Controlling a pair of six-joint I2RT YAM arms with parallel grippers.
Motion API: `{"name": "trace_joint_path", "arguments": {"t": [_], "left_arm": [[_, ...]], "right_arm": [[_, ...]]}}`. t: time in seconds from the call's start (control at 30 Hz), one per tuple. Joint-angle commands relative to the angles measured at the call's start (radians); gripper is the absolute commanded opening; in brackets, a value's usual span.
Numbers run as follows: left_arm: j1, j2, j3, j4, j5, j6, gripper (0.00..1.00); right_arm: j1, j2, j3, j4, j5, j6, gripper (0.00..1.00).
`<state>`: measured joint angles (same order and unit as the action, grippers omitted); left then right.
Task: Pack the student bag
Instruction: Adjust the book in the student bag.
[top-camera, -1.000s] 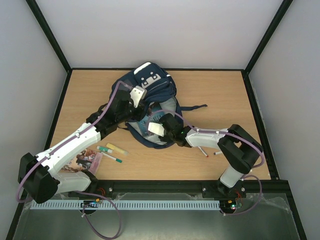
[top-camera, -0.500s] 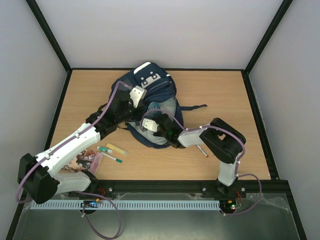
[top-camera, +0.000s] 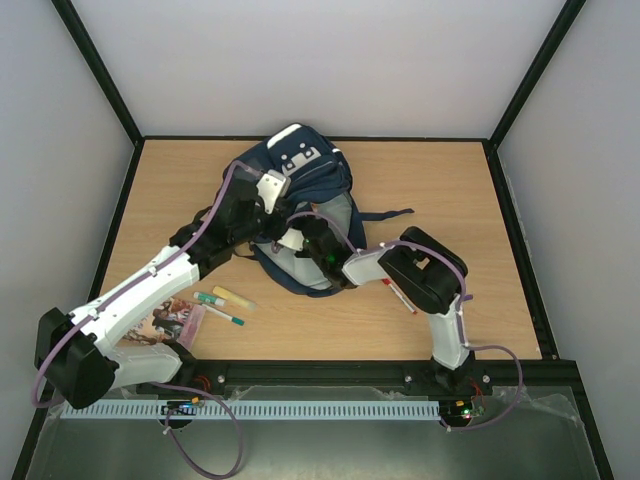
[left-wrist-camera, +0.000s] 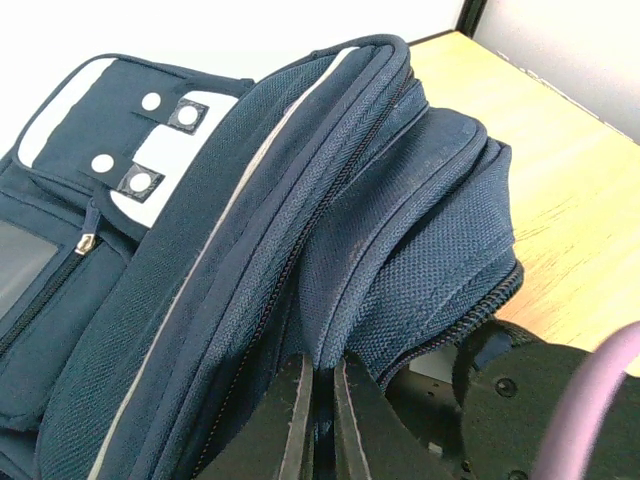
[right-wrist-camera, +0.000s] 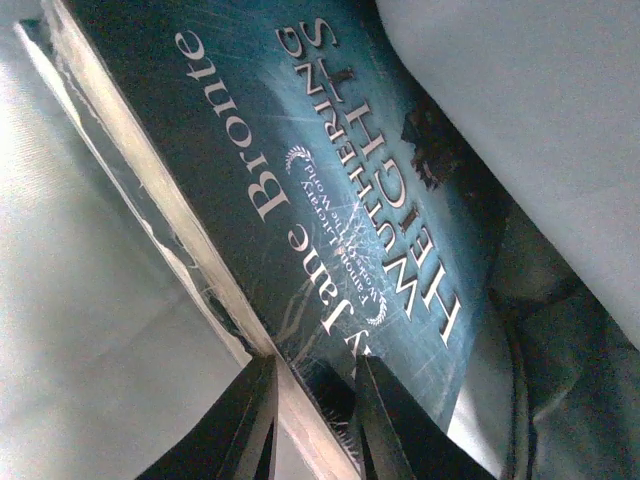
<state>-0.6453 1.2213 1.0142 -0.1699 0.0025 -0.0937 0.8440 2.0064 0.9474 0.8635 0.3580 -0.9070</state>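
The student bag (top-camera: 305, 165), navy with white patches, lies at the table's middle with its main opening facing the arms. My left gripper (top-camera: 272, 203) is shut on a fold of the bag's fabric (left-wrist-camera: 400, 250) by the zip, and its jaws (left-wrist-camera: 322, 385) pinch the navy cloth. My right gripper (top-camera: 300, 243) is reached inside the bag's pale lining (right-wrist-camera: 100, 300). Its jaws (right-wrist-camera: 315, 395) are closed across the edge of a dark teal book (right-wrist-camera: 330, 170), one finger on the page side and one on the cover.
Green and yellow markers (top-camera: 222, 303) and a picture card (top-camera: 175, 320) lie near the left arm. A red-tipped pen (top-camera: 400, 297) lies by the right arm. A bag strap (top-camera: 393, 213) trails right across the wooden table (top-camera: 450, 190), which has walls on three sides.
My right arm has pushed left and deeper into the bag, and its jaws have narrowed onto the book. The left gripper has kept its hold on the fabric.
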Motion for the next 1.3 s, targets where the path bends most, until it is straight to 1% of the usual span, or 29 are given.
{"name": "trace_joint_path", "arguments": {"t": [0.0,0.13,0.23,0.37,0.47,0.5,0.57,0.6,0.67,0.7,0.8,0.83,0.9,1.0,1.07,1.1,1.17,1.27], "left_arm": [[-0.002,-0.056,0.012,0.113,0.024,-0.008,0.02],[-0.002,-0.058,0.010,0.113,0.019,-0.008,0.02],[-0.002,-0.059,0.009,0.113,0.015,-0.007,0.02],[0.002,-0.051,0.009,0.113,0.017,-0.012,0.02],[0.003,-0.027,0.014,0.104,0.025,-0.014,0.02],[0.003,-0.017,0.016,0.101,0.026,-0.017,0.02],[0.003,0.005,0.019,0.096,0.029,-0.022,0.03],[0.003,0.016,0.021,0.091,0.032,-0.025,0.05],[0.002,0.041,0.037,0.068,0.041,-0.031,0.17],[-0.001,0.059,0.054,0.046,0.055,-0.032,0.25],[-0.025,0.113,0.111,-0.040,0.068,-0.028,0.44],[-0.028,0.124,0.119,-0.065,0.076,-0.039,0.49],[-0.029,0.126,0.109,-0.099,0.079,-0.062,0.54],[-0.030,0.072,0.049,-0.130,0.028,-0.115,0.61],[-0.026,0.021,0.018,-0.176,-0.061,-0.172,0.66],[-0.017,0.002,0.010,-0.217,-0.129,-0.223,0.70],[0.035,-0.028,0.001,-0.316,-0.222,-0.341,0.75],[0.161,-0.070,-0.030,-0.392,-0.209,-0.449,0.79]], "right_arm": [[-0.028,0.061,0.081,0.087,0.047,-0.018,0.23],[-0.039,0.072,0.092,0.088,0.061,-0.017,0.23],[-0.037,-0.003,0.034,0.019,0.013,0.011,0.27],[-0.030,-0.159,-0.028,-0.205,-0.042,0.107,0.35],[-0.009,-0.292,-0.111,-0.322,-0.041,0.144,0.38],[-0.005,-0.339,-0.135,-0.378,-0.062,0.174,0.39],[-0.006,-0.440,-0.153,-0.576,-0.159,0.220,0.42],[-0.006,-0.486,-0.162,-0.677,-0.219,0.230,0.43],[-0.006,-0.580,-0.192,-0.842,-0.310,0.236,0.44],[-0.006,-0.625,-0.215,-0.894,-0.326,0.235,0.44],[-0.014,-0.749,-0.269,-1.046,-0.349,0.238,0.44],[-0.022,-0.789,-0.280,-1.082,-0.356,0.249,0.44],[-0.040,-0.870,-0.291,-1.143,-0.388,0.277,0.44],[-0.075,-0.985,-0.307,-1.176,-0.420,0.339,0.46],[-0.110,-1.035,-0.314,-1.168,-0.453,0.386,0.48],[-0.124,-1.053,-0.319,-1.157,-0.469,0.413,0.48],[-0.153,-1.070,-0.332,-1.130,-0.508,0.459,0.50],[-0.161,-1.059,-0.344,-1.110,-0.517,0.483,0.51]]}}
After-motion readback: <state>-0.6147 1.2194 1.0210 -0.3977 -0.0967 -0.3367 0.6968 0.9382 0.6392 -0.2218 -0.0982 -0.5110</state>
